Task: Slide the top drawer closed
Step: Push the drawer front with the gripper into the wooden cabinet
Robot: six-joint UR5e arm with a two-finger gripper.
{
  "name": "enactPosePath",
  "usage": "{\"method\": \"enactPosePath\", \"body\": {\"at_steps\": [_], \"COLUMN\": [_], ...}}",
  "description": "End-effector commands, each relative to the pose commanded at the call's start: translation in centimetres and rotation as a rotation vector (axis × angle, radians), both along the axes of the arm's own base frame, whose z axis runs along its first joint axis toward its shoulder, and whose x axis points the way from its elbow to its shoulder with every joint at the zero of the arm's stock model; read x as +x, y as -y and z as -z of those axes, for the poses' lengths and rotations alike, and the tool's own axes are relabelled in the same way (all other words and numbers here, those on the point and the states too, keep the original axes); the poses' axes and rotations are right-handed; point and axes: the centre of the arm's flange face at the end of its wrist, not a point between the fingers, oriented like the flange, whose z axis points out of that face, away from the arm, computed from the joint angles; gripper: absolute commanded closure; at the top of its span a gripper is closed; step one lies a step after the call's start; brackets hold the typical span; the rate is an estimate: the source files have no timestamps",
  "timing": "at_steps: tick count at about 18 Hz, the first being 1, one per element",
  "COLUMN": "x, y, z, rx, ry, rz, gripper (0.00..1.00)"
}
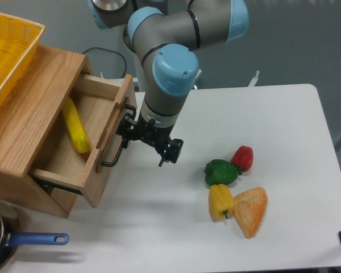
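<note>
The top drawer (105,145) is a light oak box sticking part way out of the wooden cabinet (31,114), with a yellow banana-like fruit (75,128) lying inside. Its flat front panel carries a long black bar handle (115,149). My gripper (143,141) hangs just right of the panel, its left finger against the handle and front, the other finger out over the table. The fingers stand apart with nothing between them.
A yellow plastic basket (8,51) sits on top of the cabinet. A green pepper (220,172), red pepper (242,157), yellow pepper (220,201) and an orange wedge (251,211) lie right of the gripper. A pan with a blue handle (37,239) sits front left.
</note>
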Motion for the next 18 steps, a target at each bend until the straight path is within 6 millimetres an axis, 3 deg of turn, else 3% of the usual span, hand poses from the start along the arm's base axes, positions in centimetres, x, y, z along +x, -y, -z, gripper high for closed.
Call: {"method": "enactPosePath", "body": {"at_steps": [18], "x": [4.4], "y": [-2.1], "z": [-0.2], "rx": [-0.002], "ry": [0.002], "rz": [0.059], "gripper": [0.00]}}
